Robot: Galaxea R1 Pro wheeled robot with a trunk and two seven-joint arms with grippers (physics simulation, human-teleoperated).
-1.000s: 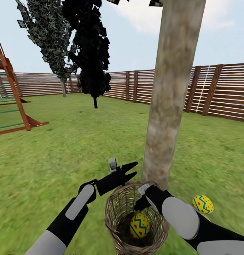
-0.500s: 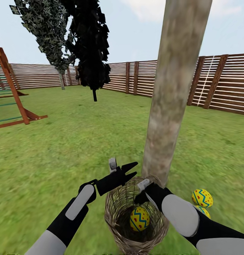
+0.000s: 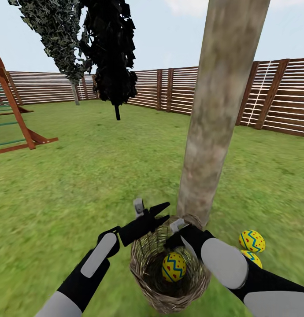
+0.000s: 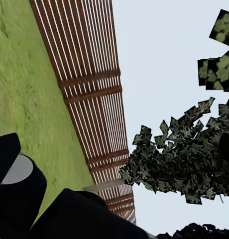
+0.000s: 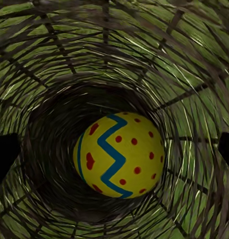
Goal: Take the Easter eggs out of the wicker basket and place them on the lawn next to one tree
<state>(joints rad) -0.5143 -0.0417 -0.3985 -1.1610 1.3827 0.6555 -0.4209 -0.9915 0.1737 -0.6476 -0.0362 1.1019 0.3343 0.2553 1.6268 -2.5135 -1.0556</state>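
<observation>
The wicker basket (image 3: 141,268) stands on the lawn (image 3: 81,185) at the foot of the tree (image 3: 213,132). One yellow Easter egg (image 3: 174,267) with blue zigzags lies in its bottom, seen large in the right wrist view as the egg (image 5: 119,155). Two more eggs (image 3: 252,241) (image 3: 252,257) rest on the grass right of the trunk. My right gripper (image 3: 172,241) points down into the basket mouth, open, its fingertips (image 5: 5,154) wide apart on either side of the egg. My left gripper (image 3: 162,212) hovers open by the basket's far-left rim, holding nothing.
A brown slat fence (image 3: 275,97) runs along the back and right. Two dark conifer-like trees (image 3: 110,57) stand ahead on the left, and a wooden play set (image 3: 15,119) sits at the far left. Open grass stretches to the left of the basket.
The whole view has shifted a little, so the camera moved. Both arms keep nearly the same pose, and the right gripper stays over the basket's mouth.
</observation>
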